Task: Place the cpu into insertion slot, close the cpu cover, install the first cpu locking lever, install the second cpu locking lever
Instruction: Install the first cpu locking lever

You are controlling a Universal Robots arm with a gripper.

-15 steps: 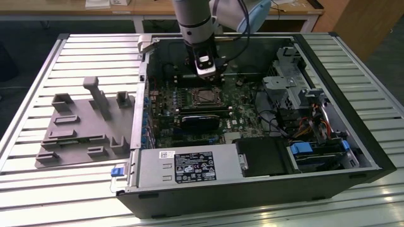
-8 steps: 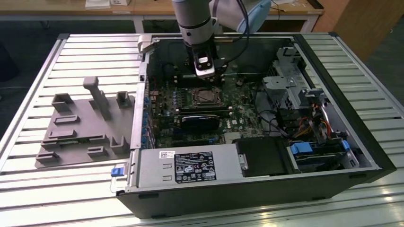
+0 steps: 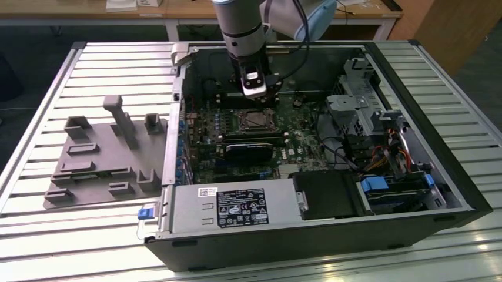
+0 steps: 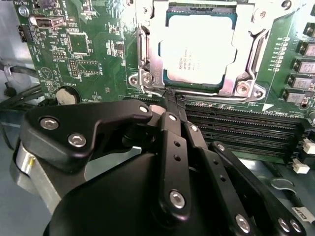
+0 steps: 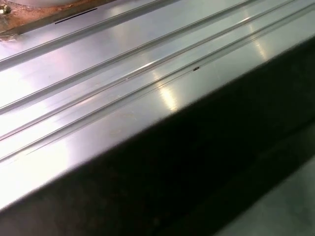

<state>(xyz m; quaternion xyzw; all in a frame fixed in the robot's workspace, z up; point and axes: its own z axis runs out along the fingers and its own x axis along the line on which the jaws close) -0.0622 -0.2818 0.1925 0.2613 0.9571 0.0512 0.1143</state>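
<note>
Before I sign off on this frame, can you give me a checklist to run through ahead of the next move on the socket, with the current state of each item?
1. cpu seated in the socket: ok, it lies flat inside the frame.
2. cpu cover down: ok, its frame lies around the chip's edges.
3. hand placed: ok, its tips sit at the socket's edge, beside the memory slots.
4. Hand state: ok, shut. Whether it pinches anything: no.
5. locking levers latched: cannot tell.
6. computer case open for access: ok in the exterior view.
</note>
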